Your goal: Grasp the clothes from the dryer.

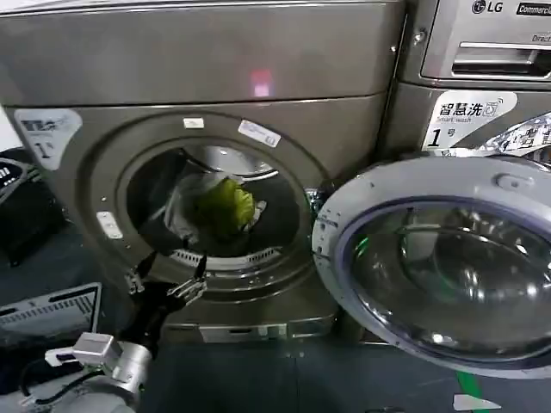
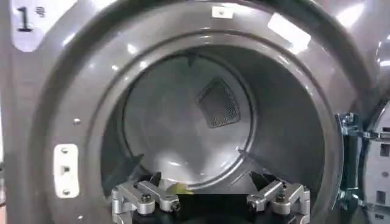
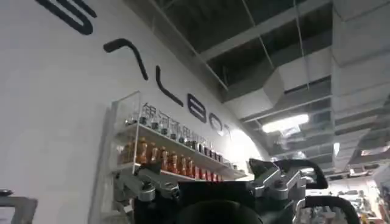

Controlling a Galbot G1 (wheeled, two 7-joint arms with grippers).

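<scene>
Dark flooring runs under two front-loading machines standing side by side. We count one dryer (image 1: 207, 77), bronze-grey with a small red panel light and a white label marked 1, and one neighbour (image 1: 482, 60) with a grey drawer panel on our right. The dryer's round door (image 1: 439, 267) hangs swung open toward the right, partly covering the neighbour's front.

Inside the port we see one bundle, the clothes (image 1: 219, 206), yellow-green with pale cloth around it, lying in the drum toward the lower middle.

Our left gripper (image 1: 166, 271) sits just below and in front of the port's lower rim, fingers spread apart and holding nothing (the wrist camera looks straight into the drum past both fingertips). Nothing stands between it and the bundle.

Our right gripper (image 3: 210, 185) points up toward a ceiling and a wall shelf of bottles (image 3: 170, 161), fingers apart.
</scene>
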